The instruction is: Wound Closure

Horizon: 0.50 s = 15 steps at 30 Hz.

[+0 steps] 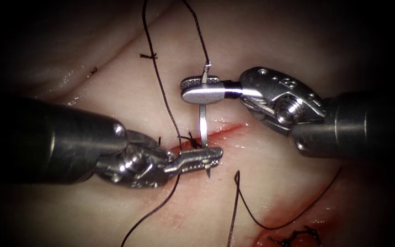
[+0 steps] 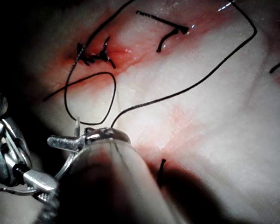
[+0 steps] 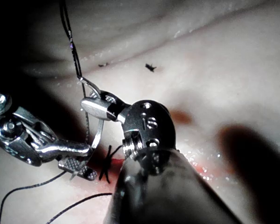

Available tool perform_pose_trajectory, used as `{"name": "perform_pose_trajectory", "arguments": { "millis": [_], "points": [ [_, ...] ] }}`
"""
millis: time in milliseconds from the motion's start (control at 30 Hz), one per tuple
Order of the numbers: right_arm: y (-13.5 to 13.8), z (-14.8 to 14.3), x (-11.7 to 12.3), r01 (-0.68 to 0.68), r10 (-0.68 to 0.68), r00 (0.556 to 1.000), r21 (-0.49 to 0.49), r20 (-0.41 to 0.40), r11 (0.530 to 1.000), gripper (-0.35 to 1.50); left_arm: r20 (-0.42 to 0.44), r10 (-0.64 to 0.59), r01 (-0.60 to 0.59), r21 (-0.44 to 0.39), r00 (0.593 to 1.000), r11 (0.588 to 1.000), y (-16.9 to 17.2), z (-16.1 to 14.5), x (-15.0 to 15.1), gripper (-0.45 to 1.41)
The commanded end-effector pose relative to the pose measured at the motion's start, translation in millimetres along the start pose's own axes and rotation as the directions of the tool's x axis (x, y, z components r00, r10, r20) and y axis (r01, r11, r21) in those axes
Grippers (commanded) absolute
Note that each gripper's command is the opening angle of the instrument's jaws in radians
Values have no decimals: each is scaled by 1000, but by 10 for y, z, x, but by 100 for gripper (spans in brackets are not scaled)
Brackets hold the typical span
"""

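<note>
The curved needle stands free above the cut, out of the tissue. My right tool comes in from the right and is shut on the needle close to its thread end. My left tool lies over the cut and is shut on the needle just behind the point, which pokes out below the jaws. Dark thread runs up from the needle's tail. The right wrist view shows the needle spanning from my right tool to the left tool. The needle rises from my left tool.
A second thread strand drops to a knotted stitch on the cut, then trails down behind the left tool. A slack loop lies at lower right near older stitches. Cut thread ends sit on the left side. Red fluid stains the cut.
</note>
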Motion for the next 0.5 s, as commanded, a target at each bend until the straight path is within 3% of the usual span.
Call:
{"name": "perform_pose_trajectory", "arguments": {
  "millis": [33,67,100,233,333,500],
  "points": [
    [5,4,-6,22,-22,1000,4,-2,1000,-35,-1,-41,41,19,999,999,5,5,1,104],
    [6,3,-6,41,-41,999,6,-2,999,-35,-2,-94,94,36,996,995,5,5,2,115],
    [8,1,-7,78,-78,997,10,-4,997,-35,20,-241,238,97,970,966,8,5,5,126],
    [11,0,-9,157,-157,988,22,-12,987,-35,118,-304,286,149,945,947,13,5,10,128],
    [14,-1,-11,253,-252,967,48,-24,966,-35,155,-450,420,190,880,887,18,6,13,108],
    [22,-3,-11,407,-403,913,88,-56,909,-35,165,-566,542,168,808,823,28,11,18,76]
  ]
}}
